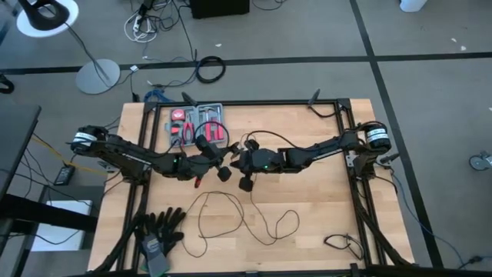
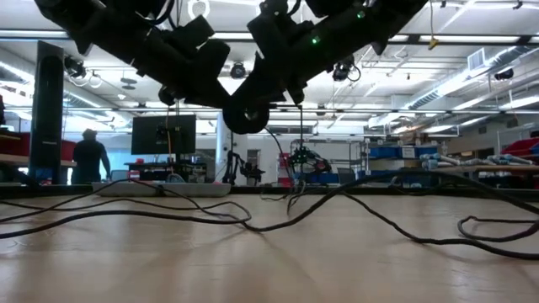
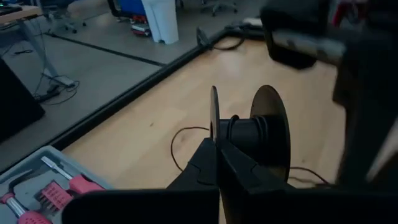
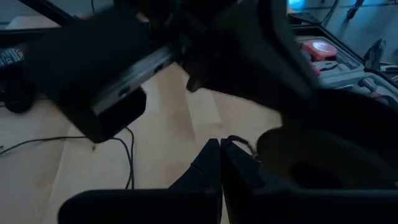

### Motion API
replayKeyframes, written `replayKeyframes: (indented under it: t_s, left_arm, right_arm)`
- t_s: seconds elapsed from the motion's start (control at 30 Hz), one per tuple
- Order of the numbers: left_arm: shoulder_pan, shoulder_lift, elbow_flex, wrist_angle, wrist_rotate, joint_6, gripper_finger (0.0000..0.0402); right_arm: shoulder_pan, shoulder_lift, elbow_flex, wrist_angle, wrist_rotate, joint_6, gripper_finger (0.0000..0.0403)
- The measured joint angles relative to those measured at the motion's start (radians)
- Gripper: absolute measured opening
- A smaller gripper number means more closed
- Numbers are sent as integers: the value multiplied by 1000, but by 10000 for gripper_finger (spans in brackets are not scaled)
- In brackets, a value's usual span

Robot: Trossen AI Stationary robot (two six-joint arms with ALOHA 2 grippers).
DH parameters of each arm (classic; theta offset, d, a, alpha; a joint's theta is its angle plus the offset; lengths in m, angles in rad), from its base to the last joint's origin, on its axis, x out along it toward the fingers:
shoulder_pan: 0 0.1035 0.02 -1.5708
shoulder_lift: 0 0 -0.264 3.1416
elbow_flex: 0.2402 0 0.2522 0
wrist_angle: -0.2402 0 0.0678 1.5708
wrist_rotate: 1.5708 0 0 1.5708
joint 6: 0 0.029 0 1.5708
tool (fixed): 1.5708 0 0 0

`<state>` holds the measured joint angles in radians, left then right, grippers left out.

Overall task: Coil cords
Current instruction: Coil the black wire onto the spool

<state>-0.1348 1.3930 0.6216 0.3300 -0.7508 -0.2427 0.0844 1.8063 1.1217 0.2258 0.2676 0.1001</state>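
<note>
Both closed grippers (image 1: 231,163) above the looped cord (image 1: 231,211).

The bench (image 1: 307,208) is pale wood with a smooth, faintly grained matt top, framed in black metal rails (image 1: 269,102). The thin wire (image 1: 254,219) lying on it looks like matt black plastic sheathing. The spool (image 3: 252,134) has dull dark plastic discs. A grey plastic tool case (image 1: 197,127) holds red-handled tools. Dark knitted cloth gloves (image 1: 157,229) lie near the edge.
</note>
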Motion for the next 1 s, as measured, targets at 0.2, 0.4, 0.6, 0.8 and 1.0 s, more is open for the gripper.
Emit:
replayKeyframes:
  t_s: [0.2,0.4,0.6,0.8,1.0]
  left_arm:
    - [-3,0,0,-20,42,30,0]
    - [-3,0,0,-67,70,32,0]
    - [-3,0,0,-92,118,32,0]
    - [-3,-1,1,-101,166,32,0]
    - [-4,0,-1,-146,201,33,0]
  right_arm:
    - [-2,-21,0,-33,-7,1,0]
    - [-13,-43,-1,-104,-34,33,0]
    - [-23,-61,-1,-127,-63,38,0]
    - [-34,-80,-1,-164,-67,39,0]
    - [-48,-91,-1,-175,-63,65,0]
